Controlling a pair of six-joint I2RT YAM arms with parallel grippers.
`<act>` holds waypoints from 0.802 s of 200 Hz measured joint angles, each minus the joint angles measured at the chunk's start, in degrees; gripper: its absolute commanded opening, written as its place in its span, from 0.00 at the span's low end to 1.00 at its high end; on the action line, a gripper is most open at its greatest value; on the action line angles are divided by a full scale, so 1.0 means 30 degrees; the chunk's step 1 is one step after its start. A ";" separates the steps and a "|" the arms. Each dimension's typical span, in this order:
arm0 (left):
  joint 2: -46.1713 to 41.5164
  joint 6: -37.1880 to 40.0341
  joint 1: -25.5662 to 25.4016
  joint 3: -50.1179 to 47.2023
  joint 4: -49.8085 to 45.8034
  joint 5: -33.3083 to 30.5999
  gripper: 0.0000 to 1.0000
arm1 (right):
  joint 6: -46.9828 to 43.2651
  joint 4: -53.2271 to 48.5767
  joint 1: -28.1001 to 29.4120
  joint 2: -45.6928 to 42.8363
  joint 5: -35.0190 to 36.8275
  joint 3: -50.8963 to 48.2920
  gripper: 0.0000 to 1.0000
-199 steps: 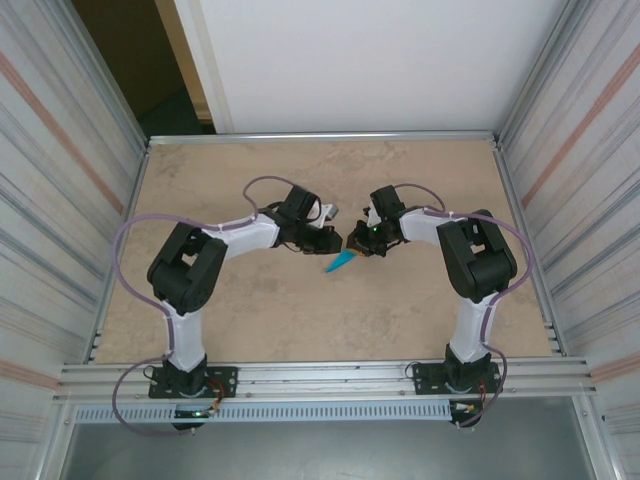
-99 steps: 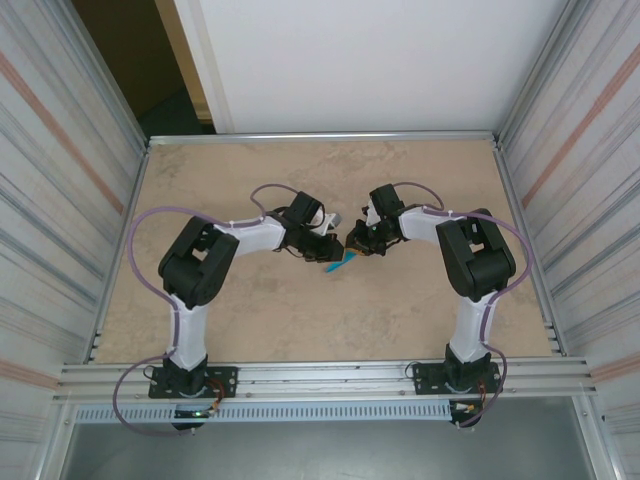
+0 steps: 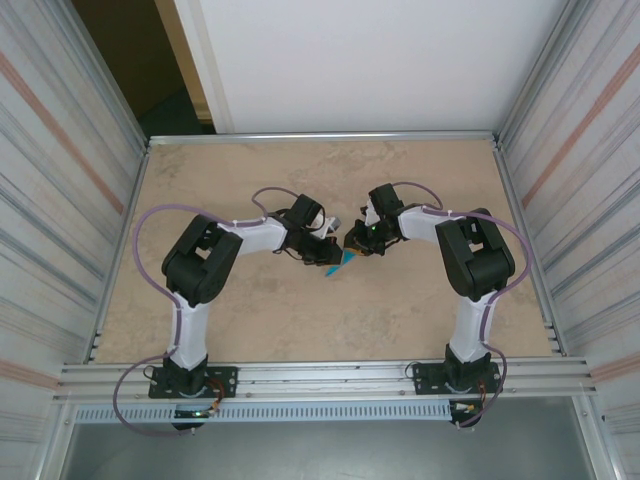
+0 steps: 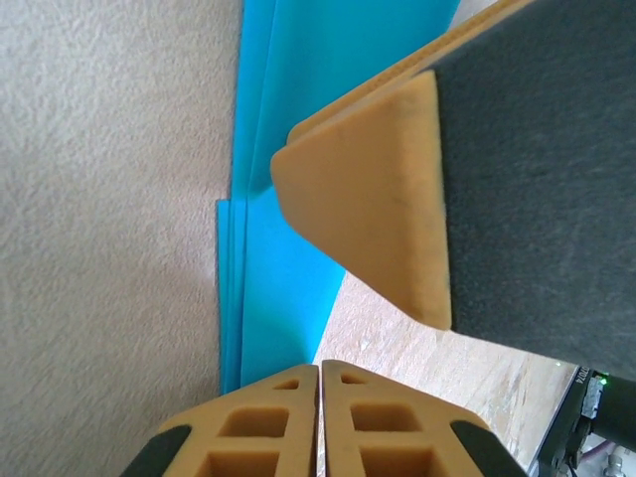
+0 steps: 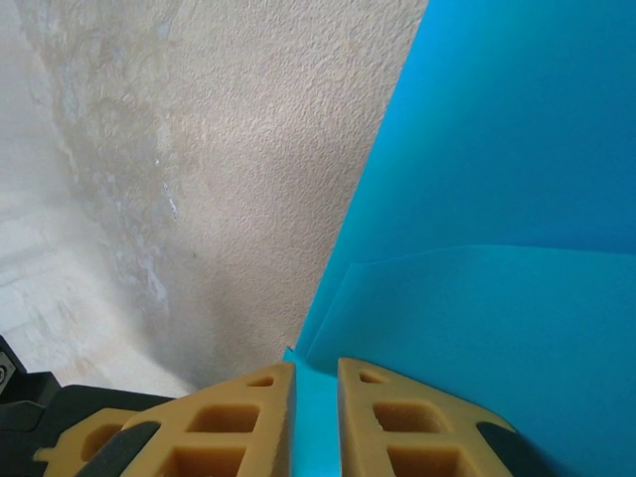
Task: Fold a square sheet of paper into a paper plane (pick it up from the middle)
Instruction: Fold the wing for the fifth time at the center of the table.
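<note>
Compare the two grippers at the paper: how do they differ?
The left gripper has its jaws pressed together; the right gripper has them slightly apart, blue paper showing in the gap. The left gripper's tips meet stacked paper edges; the right gripper's sit at a folded flap's corner. Both are tan-tipped and face each other over the paper.

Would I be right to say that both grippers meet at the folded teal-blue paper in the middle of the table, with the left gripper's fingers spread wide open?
Not quite: the left gripper is shut, its pads pressed together, as the left wrist view shows. The rest stands: it meets the right gripper at the folded teal-blue paper in the middle of the table.
</note>
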 measured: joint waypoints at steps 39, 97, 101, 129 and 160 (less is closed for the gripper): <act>0.0000 -0.0007 0.0000 -0.0073 0.0022 -0.0226 0.09 | -0.0015 0.0000 0.0000 -0.0182 -0.0007 0.0015 0.16; 0.0000 -0.0022 0.0000 -0.0408 0.0168 -0.0437 0.07 | -0.0015 0.0058 0.0051 -0.1348 0.0007 -0.0153 0.13; 0.0000 -0.0022 0.0000 -0.0408 0.0168 -0.0444 0.07 | -0.0015 0.0066 0.0073 -0.1355 0.0015 -0.0197 0.12; 0.0000 -0.0022 0.0000 -0.0415 0.0182 -0.0444 0.07 | -0.0015 -0.0015 0.0364 -0.1348 0.0022 -0.0372 0.11; 0.0000 -0.0073 0.0000 -0.0474 0.0306 -0.0444 0.07 | -0.0015 -0.0044 0.0860 -0.1246 0.0087 -0.0372 0.10</act>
